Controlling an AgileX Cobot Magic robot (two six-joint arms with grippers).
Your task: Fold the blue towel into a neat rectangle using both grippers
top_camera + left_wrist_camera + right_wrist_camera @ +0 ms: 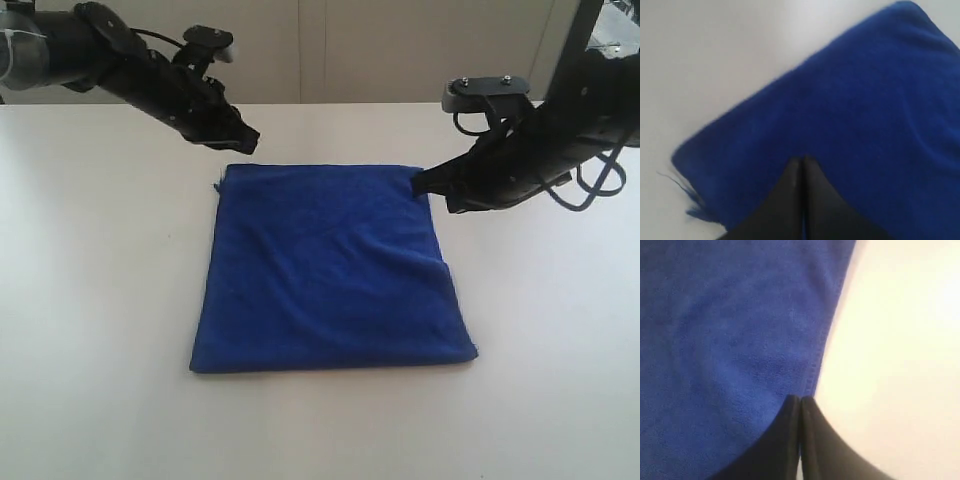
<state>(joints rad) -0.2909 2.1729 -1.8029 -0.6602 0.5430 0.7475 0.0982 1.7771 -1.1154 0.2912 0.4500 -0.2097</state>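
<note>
The towel [330,270] lies flat in the middle of the exterior view, on a white table [100,300]. It shows as a near-square blue patch, narrower at the far edge and wider at the near edge. Soft creases run across its right half. Its near right corner sits in the lower right of centre, its near left corner in the lower left of centre. A few loose threads [216,187] stick out at the far left corner.

The left gripper [247,141] reaches in from the upper left of the frame. Its tip is just beyond the far left corner of the towel and looks raised off the table. In the left wrist view the two fingers [785,195] are pressed together with nothing between them, and blue cloth fills the view past them.

The right gripper [418,184] comes in from the upper right, with its tip at the far right corner of the towel. In the right wrist view its fingers [785,440] are also clenched tight, their tip right at the towel's hemmed edge [815,370], where cloth meets bare table. No cloth shows between them; whether the tip touches the towel cannot be told.

A grey-white box [488,90] sits on the right arm, and black cables [600,180] loop beneath it at the right edge of the frame. A pale wall [350,50] runs behind the table.
</note>
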